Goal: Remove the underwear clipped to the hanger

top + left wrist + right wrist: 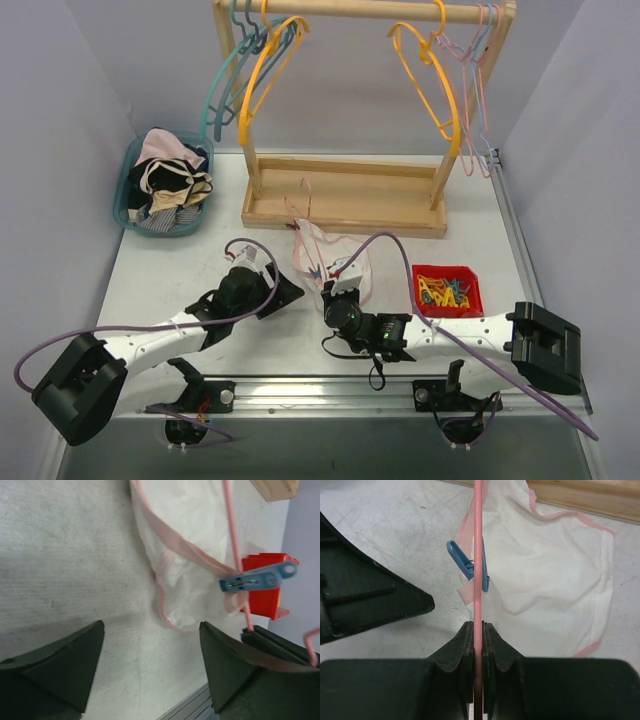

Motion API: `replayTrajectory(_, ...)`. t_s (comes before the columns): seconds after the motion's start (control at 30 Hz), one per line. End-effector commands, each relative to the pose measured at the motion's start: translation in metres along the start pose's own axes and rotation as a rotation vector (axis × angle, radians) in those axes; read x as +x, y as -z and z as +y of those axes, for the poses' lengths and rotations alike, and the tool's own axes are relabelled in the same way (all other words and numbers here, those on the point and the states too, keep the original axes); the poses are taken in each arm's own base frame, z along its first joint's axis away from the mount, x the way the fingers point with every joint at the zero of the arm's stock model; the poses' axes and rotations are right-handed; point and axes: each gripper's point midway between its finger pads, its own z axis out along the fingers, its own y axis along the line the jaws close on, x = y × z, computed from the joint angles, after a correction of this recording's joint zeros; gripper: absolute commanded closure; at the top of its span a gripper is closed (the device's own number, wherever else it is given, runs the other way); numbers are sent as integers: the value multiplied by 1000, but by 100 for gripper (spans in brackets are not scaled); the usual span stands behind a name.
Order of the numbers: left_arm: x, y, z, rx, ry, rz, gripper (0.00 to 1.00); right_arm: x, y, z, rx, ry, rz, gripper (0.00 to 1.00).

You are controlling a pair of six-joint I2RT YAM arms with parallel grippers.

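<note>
The pale pink-white underwear (335, 255) lies crumpled on the table in front of the wooden rack. A blue clip (467, 567) pins it to the thin pink hanger (478, 540). My right gripper (478, 627) is shut on the hanger wire just below the clip. In the left wrist view the underwear (195, 580) and the blue clip (257, 577) lie ahead and to the right of my left gripper (151, 625). That gripper is open over bare table with nothing between its jaws. From above, the left gripper (275, 290) sits just left of the right gripper (340, 285).
A wooden rack (345, 195) with several empty hangers stands behind the underwear. A blue basket (128, 190) of clothes sits at the back left. A red bin (475, 300) of clips is to the right of the right gripper. The metal rail (330, 385) marks the near edge.
</note>
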Motion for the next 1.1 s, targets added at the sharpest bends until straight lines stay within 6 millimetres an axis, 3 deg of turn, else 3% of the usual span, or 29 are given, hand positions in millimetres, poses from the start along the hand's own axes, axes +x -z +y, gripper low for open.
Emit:
replayTrajectory(0.0, -38, 18, -57, 186, 50, -147, 9, -19, -1, -1, 29, -44, -48, 100)
replayTrajectory(0.03, -40, 21, -56, 180, 55, -155, 3, -19, -1, -1, 28, -43, -46, 100)
replayTrajectory(0.13, -52, 34, -74, 231, 57, -196, 6, -18, -1, -1, 28, -37, -45, 100)
replayTrajectory(0.23, -57, 35, -89, 220, 29, -176, 6, -17, -2, -1, 28, -33, -42, 100)
replayTrajectory(0.43, -53, 11, -91, 147, -29, -110, 6, -19, -1, 0, 24, -38, -45, 100)
replayTrajectory(0.6, -61, 3, -107, 124, -113, -113, 6, -18, -1, 0, 23, -35, -43, 100)
replayTrajectory(1.07, -55, -23, -98, -8, -206, -15, 6, -21, 0, -1, 25, -36, -50, 100)
